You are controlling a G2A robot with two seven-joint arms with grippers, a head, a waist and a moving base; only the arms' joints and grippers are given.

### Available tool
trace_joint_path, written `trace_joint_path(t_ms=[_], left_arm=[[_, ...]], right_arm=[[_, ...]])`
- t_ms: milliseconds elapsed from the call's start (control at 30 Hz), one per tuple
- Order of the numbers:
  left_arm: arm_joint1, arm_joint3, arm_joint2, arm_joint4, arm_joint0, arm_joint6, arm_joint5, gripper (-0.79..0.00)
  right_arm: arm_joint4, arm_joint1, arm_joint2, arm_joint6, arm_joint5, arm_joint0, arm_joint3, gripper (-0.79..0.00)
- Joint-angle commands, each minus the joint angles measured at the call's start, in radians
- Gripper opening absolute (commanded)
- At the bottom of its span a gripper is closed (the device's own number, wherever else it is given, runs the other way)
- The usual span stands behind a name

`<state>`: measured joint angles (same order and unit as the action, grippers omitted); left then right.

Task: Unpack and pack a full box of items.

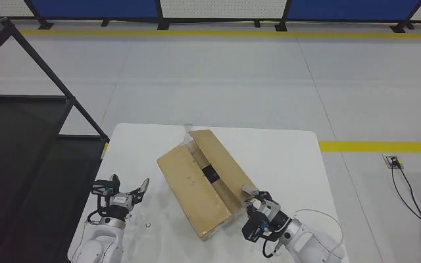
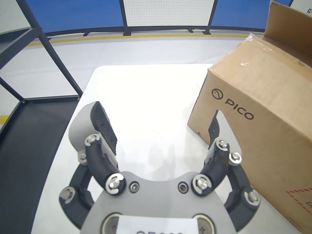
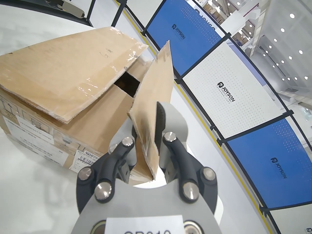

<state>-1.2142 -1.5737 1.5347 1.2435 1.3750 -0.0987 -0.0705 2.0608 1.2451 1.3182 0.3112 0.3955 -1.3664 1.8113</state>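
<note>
Cardboard box sits midway on the white table, one flap raised. At its four o'clock we see the right gripper opening around that flap's corner; at eight o'clock the left gripper gapes wide, holding nothing.

The right gripper is opening around a cardboard flap in the middle of the frame, one finger close to its face. The flap stands nearly upright from the box. A second flap, glossy with clear tape, lies slightly raised over the box top. Between the two flaps shows a dark gap. Printed labels are stuck on the box's side. The box sits on a white table; blue and white panels stand behind it.
</note>
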Motion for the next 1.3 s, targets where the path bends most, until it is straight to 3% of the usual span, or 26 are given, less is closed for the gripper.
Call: trace_joint_path(t_ms=[0, 200, 333, 500, 633, 833, 1267], left_arm=[[0.0, -0.001, 0.002, 0.0, -0.001, 0.0, 0.005, 0.0], [-0.004, 0.062, -0.002, 0.01, -0.073, -0.011, 0.038, 0.0], [-0.006, 0.131, -0.016, 0.017, -0.142, -0.008, 0.016, 0.0], [-0.002, 0.202, -0.029, 0.05, -0.203, -0.024, -0.058, 0.0], [-0.002, 0.202, -0.029, 0.05, -0.203, -0.024, -0.058, 0.0], [-0.007, 0.219, -0.036, 0.042, -0.205, -0.017, -0.007, 0.0], [-0.019, 0.245, -0.048, -0.014, -0.219, -0.04, 0.036, 0.0]], right_arm=[[-0.007, -0.006, 0.015, 0.027, 0.026, -0.028, 0.033, 0.0], [0.036, -0.032, 0.071, 0.146, 0.112, -0.14, 0.151, 0.0], [0.052, -0.042, 0.076, 0.179, 0.107, -0.228, 0.229, 0.0], [0.052, -0.042, 0.076, 0.179, 0.107, -0.228, 0.229, 0.0], [0.068, -0.042, 0.064, 0.166, 0.113, -0.226, 0.227, 0.0], [0.147, -0.035, -0.08, 0.096, 0.076, -0.187, 0.223, 0.0], [0.504, 0.017, -0.447, -0.142, -0.226, -0.041, 0.121, 0.0]])
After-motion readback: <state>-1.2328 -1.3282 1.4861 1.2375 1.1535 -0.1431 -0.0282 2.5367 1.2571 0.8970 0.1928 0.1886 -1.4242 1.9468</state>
